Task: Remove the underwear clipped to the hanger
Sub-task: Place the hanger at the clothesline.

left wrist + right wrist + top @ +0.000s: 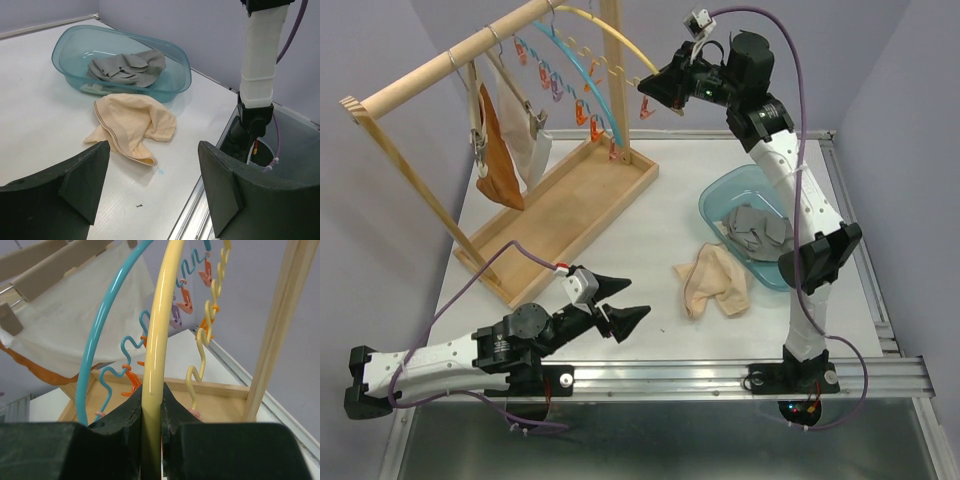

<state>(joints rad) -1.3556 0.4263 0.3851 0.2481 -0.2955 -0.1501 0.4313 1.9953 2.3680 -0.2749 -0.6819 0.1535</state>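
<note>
My right gripper is shut on the rim of the yellow hanger, high up by the rack's right post; its jaws pinch the tube. Beside it hangs a blue hanger with small orange clips. A white underwear and a rust-orange underwear hang clipped to wooden hangers at the rack's left. On the table lies a beige underwear. Grey underwear is in the basin. My left gripper is open and empty, well above the table's near edge.
A wooden rack with a tray base fills the left half of the table. The teal basin sits at the right, close to the right arm's white link. A metal rail runs along the near edge.
</note>
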